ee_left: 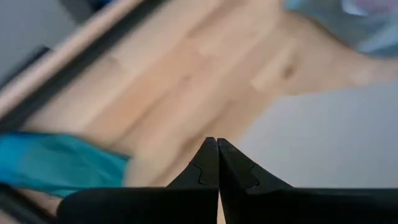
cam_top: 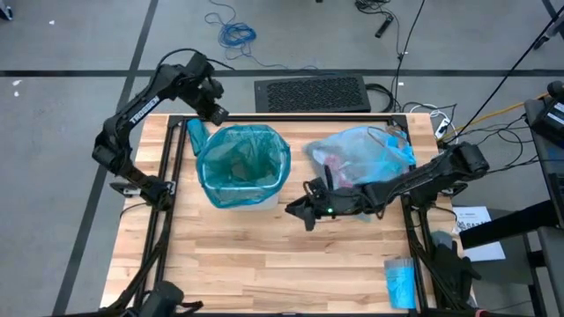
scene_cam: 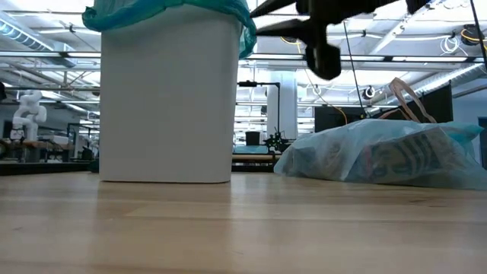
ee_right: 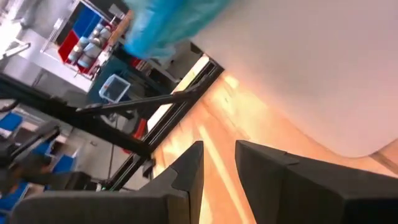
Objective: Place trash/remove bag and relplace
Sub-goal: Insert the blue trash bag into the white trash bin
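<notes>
right claw [cam_top: 293, 210] beside bin [cam_top: 244, 195]

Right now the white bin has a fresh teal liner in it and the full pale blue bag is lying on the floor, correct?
Not quite. The pale blue bag lies on the table, right of the white bin, as the high view shows. The teal liner is in the bin.

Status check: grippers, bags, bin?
Left gripper shut, behind white bin. Right gripper slightly open, empty. Full pale-blue plastic bag on table; teal liner fitted.
</notes>
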You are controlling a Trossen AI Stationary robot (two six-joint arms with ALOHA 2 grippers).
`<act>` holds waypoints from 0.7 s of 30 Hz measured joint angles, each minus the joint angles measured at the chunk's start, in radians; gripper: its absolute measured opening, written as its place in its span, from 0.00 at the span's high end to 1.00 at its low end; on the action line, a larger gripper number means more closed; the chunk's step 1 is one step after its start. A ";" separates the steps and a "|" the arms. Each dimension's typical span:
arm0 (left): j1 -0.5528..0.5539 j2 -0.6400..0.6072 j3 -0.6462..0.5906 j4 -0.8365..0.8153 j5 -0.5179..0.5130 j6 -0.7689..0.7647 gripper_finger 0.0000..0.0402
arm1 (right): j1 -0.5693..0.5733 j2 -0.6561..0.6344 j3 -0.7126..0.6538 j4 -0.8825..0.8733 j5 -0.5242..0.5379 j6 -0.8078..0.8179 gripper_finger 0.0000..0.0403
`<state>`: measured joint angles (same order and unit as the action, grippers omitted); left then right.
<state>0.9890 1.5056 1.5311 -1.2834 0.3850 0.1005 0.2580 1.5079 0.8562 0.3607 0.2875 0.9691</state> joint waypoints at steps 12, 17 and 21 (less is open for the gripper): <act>-0.017 -0.018 0.000 -0.135 0.177 0.066 1.00 | -0.072 0.099 0.000 0.206 -0.003 0.003 0.79; -0.060 -0.039 0.000 -0.134 0.208 0.064 1.00 | -0.089 0.105 0.000 0.210 -0.005 0.005 0.79; -0.108 -0.042 0.000 -0.132 0.209 0.064 1.00 | -0.109 0.105 0.000 0.220 -0.005 -0.002 0.79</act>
<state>0.8811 1.4635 1.5311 -1.4156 0.5944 0.1642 0.1493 1.6131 0.8562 0.5809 0.2820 0.9672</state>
